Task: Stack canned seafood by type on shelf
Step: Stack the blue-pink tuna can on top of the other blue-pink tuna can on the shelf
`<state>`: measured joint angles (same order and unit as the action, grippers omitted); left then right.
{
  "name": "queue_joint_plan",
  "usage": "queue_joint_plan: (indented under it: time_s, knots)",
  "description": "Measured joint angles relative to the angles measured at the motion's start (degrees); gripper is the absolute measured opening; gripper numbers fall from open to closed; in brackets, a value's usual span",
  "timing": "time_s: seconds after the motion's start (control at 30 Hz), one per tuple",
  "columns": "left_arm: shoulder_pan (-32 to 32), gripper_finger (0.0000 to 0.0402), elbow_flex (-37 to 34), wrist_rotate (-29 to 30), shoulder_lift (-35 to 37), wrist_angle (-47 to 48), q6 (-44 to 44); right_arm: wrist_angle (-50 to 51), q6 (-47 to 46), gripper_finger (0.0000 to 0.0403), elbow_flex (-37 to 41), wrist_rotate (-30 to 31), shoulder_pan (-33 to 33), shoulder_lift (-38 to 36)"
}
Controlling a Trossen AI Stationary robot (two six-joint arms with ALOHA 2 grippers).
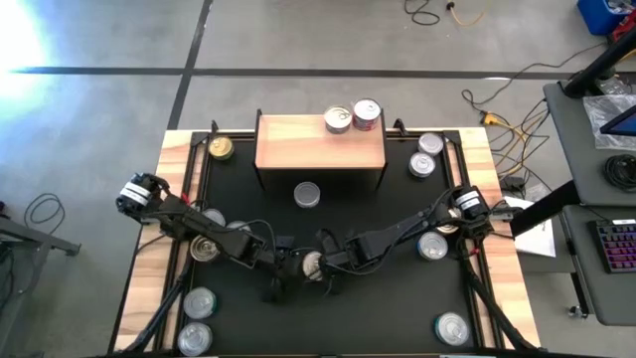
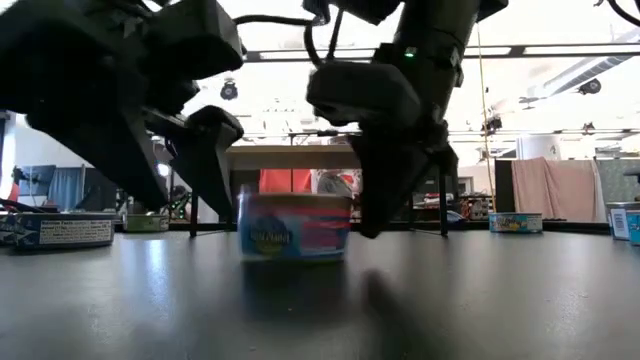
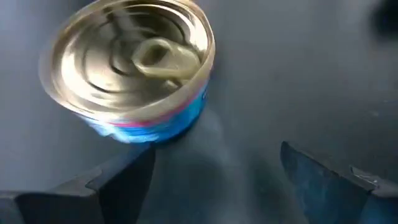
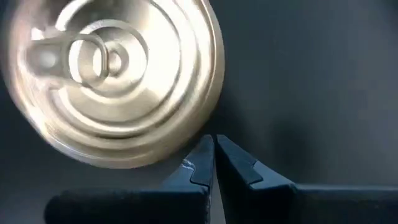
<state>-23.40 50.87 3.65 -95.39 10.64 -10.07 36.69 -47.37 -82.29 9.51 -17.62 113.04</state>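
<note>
- Hovering wide open just beside the blue-and-red can (image 3: pixel 127 68) on the black mat (image 1: pixel 397 298): left claw (image 3: pixel 214 171), gripping nothing.
- Pressing shut, empty, against that can's side: right claw (image 4: pixel 214 155).

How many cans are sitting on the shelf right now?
2. A silver-lidded can and a red-sided can sit side by side near the right end of the shelf. From above, a can stacked under either one would be hidden.
</note>
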Motion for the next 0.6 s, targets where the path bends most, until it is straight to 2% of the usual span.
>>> queue_joint_plan:
  time_s: [0.1, 0.23, 0.4, 0.6]
  knots:
    - [0.0, 0.0331, 0.1, 0.4, 0.5, 3.0, 0.4, 4.0, -0.1, 0.0009, 0.0, 0.0, -0.9, -0.2]
    - [0.1, 0.0331, -1.7, 3.7, 0.8, 4.2, 1.6, 4.2, -0.7, 0.0009, 0.0, -0.5, -1.4, -0.3]
    - [1.0, 0.0331, -2.7, 5.9, 0.5, 3.6, 1.7, -2.1, -0.8, 0.0009, 0.0, -2.5, -1.4, -0.3]
    - [1.1, 0.0331, -2.8, 6.3, 0.5, -3.3, 0.0, -10.7, 0.9, 0.0009, 0.7, -5.5, -1.3, -0.2]
